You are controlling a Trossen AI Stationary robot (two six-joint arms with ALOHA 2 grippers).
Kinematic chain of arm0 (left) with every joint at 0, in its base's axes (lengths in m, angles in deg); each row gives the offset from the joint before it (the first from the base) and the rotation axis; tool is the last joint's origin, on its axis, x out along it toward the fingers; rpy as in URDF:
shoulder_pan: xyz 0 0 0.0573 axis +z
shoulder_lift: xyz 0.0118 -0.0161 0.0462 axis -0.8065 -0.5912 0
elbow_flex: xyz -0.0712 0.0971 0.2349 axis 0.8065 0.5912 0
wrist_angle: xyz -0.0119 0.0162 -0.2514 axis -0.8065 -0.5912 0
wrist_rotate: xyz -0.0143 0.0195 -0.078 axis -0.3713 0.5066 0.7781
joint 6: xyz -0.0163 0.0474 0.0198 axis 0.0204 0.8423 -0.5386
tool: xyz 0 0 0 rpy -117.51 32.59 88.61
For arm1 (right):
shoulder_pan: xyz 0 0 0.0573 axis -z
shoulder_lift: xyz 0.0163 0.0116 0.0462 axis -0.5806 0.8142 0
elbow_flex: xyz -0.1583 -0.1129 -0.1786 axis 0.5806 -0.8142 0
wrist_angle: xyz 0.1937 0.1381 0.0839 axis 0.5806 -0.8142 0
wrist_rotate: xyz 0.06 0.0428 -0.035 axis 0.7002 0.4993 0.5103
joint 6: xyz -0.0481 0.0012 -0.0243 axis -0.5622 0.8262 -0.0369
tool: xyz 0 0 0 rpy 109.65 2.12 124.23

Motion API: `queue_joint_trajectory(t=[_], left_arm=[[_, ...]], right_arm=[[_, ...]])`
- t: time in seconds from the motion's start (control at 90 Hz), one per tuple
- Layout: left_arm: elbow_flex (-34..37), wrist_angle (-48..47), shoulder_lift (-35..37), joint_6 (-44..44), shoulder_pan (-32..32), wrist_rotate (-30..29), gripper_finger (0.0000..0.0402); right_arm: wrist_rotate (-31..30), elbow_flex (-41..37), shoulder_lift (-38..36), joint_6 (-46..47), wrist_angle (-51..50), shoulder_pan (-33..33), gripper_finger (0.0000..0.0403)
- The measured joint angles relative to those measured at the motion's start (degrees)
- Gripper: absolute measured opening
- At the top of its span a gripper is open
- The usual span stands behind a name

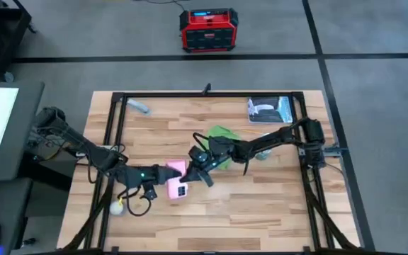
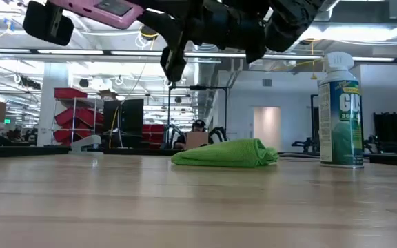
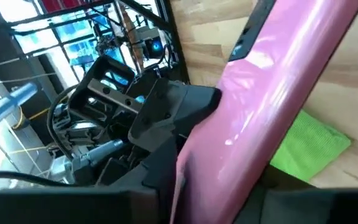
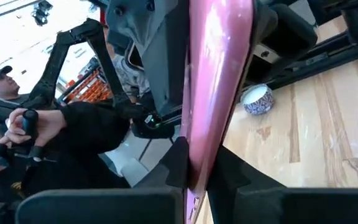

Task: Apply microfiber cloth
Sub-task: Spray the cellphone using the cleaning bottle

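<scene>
Microfiber cloth (image 1: 222,133) bright green, soft, bunched in low heap on wood table (image 1: 275,205) near centre, ungripped. Low view showed white spray can (image 2: 340,110) upright beside it. Pink phone-shaped slab (image 1: 176,179) held aloft, left gripper (image 1: 163,177) and right gripper (image 1: 198,164) both clamped onto it.

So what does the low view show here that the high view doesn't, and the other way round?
Only the low view: the lettering on the green label of a white spray can standing upright on the table, right of the cloth there.

Only the high view: the blue-and-white packet near the far right corner, a red box on the floor, and both arms full length.

Both: the green microfiber cloth lying bunched on the wooden table, and the pink phone held above it.
</scene>
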Motion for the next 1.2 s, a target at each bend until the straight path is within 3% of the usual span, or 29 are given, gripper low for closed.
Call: queue_joint_trajectory(t=[0.467,0.944,1.2], left_arm=[[0.02,-0.55,0.73,-3.71,0.14,-4.77,0.0114],[0.02,-11.66,11.07,-18.04,0.24,-4.72,0.0115],[-0.13,-14.86,15.78,-22.22,0.26,-9.27,0.0114]], right_arm=[[-0.39,-0.06,0.0,-1.09,-3.01,0.63,0.0015],[-0.6,0.14,-0.11,-1.11,-3.0,2.09,0.0015],[0.47,-0.26,0.2,-2.14,-6.18,1.3,0.0015]])
